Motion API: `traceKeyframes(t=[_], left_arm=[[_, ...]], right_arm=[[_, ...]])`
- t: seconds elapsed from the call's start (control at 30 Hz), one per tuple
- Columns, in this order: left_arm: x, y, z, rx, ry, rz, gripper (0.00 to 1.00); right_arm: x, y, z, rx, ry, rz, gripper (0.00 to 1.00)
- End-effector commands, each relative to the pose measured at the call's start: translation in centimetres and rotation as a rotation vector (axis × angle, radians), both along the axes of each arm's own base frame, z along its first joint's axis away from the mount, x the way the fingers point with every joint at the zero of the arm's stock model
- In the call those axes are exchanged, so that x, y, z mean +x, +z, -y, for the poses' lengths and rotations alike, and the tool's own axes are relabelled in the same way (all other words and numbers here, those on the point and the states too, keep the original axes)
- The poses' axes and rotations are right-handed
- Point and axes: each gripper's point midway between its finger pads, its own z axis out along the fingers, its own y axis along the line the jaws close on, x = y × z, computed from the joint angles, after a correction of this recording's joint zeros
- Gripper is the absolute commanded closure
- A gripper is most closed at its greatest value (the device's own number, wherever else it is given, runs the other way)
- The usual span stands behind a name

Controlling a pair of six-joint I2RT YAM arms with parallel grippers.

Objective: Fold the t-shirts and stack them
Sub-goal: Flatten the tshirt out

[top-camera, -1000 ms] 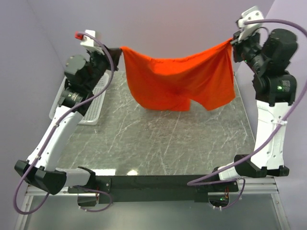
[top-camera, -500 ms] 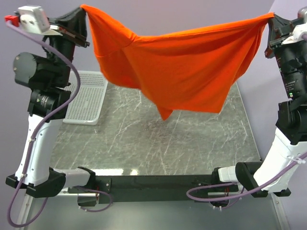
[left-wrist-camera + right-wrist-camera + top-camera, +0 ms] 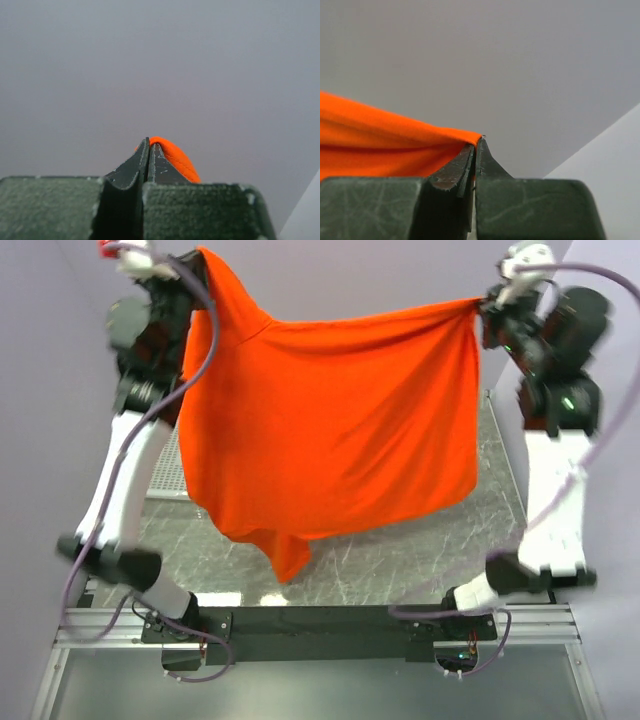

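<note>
One orange-red t-shirt [image 3: 330,430] hangs spread in the air between both arms, high over the table. My left gripper [image 3: 203,254] is shut on its upper left corner, and a fold of the t-shirt [image 3: 172,155] shows past the closed left gripper [image 3: 150,142]. My right gripper [image 3: 483,306] is shut on the upper right corner; the t-shirt [image 3: 380,145] stretches away to the left of the pinched right gripper [image 3: 476,144]. The lower edge droops to a point at the near left, well above the tabletop.
A dark marble tabletop [image 3: 400,550] lies under the cloth. A white mesh basket [image 3: 165,475] sits at the left edge, mostly hidden behind the shirt and left arm. Purple walls close in at the back and both sides.
Both arms have swung with the shirt: first up and apart, now back inward, and the cloth has billowed toward the camera and hangs lower and wider.
</note>
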Motion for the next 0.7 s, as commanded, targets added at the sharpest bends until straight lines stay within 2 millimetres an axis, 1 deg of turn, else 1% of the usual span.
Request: traceKeyframes(t=[0.0,0.03,0.07,0.1,0.13,0.17,0.2,0.23,0.27,0.3,0.33,0.37,0.4,0.43,0.47,0.5,0.53,0.57,0.6,0.63,0.67], left_arm=[[6.2,-2.1,-0.5,-0.081,-0.026,-0.043,0.99],[7.0,-1.5,-1.3,-0.104,-0.026,-0.03,0.99],[5.7,2.0,-1.3,-0.153,-0.066,0.044,0.99],[7.3,1.6,-1.1,-0.167,-0.078,0.037,0.99],[6.7,3.1,-0.9,-0.179,-0.099,0.076,0.99],[4.8,6.0,-1.0,-0.203,-0.127,0.153,0.99],[4.0,6.9,-0.9,-0.21,-0.146,0.182,0.99],[2.7,8.3,-1.1,-0.219,-0.155,0.224,0.99],[1.9,8.8,-1.0,-0.214,-0.168,0.234,0.99],[-0.4,10.2,-1.1,-0.203,-0.188,0.266,0.99],[-1.7,10.8,-1.1,-0.197,-0.198,0.287,0.99],[-1.2,9.5,-0.7,-0.184,-0.206,0.254,0.99],[-4.7,10.9,-0.9,-0.168,-0.226,0.296,0.99],[-5.5,10.8,-0.8,-0.155,-0.233,0.294,0.99],[-4.8,8.9,-0.5,-0.136,-0.233,0.24,0.99],[-7.9,9.8,-0.7,-0.11,-0.248,0.269,0.99],[-8.6,9.2,-0.4,-0.094,-0.258,0.254,0.99],[-7.5,6.5,0.0,-0.075,-0.267,0.18,0.99],[-10.3,6.6,0.0,-0.058,-0.287,0.195,0.99],[-10.7,5.2,0.5,-0.037,-0.314,0.168,0.99],[-9.0,0.8,1.1,-0.028,-0.325,0.064,0.99]], right_arm=[[5.0,-1.0,0.3,0.032,-0.019,-0.012,1.0],[7.3,-2.0,0.8,0.04,-0.051,-0.037,1.0],[6.8,0.8,1.2,0.049,-0.069,0.033,1.0],[8.0,0.9,1.6,0.064,-0.098,0.04,1.0],[7.5,2.2,1.9,0.071,-0.109,0.076,1.0],[6.4,4.4,2.0,0.077,-0.114,0.14,1.0],[5.9,5.1,2.1,0.081,-0.119,0.163,1.0],[4.8,5.4,2.1,0.084,-0.118,0.172,1.0],[3.7,6.6,2.3,0.087,-0.117,0.222,1.0],[2.8,6.9,2.1,0.094,-0.106,0.233,1.0],[1.1,7.2,2.0,0.096,-0.097,0.242,1.0],[0.4,7.0,2.9,0.091,-0.101,0.234,1.0],[-0.3,6.7,2.9,0.103,-0.09,0.22,1.0],[-1.4,6.2,2.9,0.101,-0.082,0.203,1.0],[-2.1,5.2,2.2,0.085,-0.034,0.172,1.0],[-2.7,4.3,2.6,0.049,-0.035,0.153,1.0],[-5.0,4.3,2.2,0.017,-0.013,0.163,1.0],[-3.9,0.2,2.1,-0.005,0.004,0.066,1.0],[-4.4,-1.4,1.7,-0.066,0.036,0.048,1.0],[-4.9,-5.5,1.5,-0.094,0.052,-0.023,1.0],[-5.3,-7.7,1.4,-0.127,0.064,-0.055,1.0]])
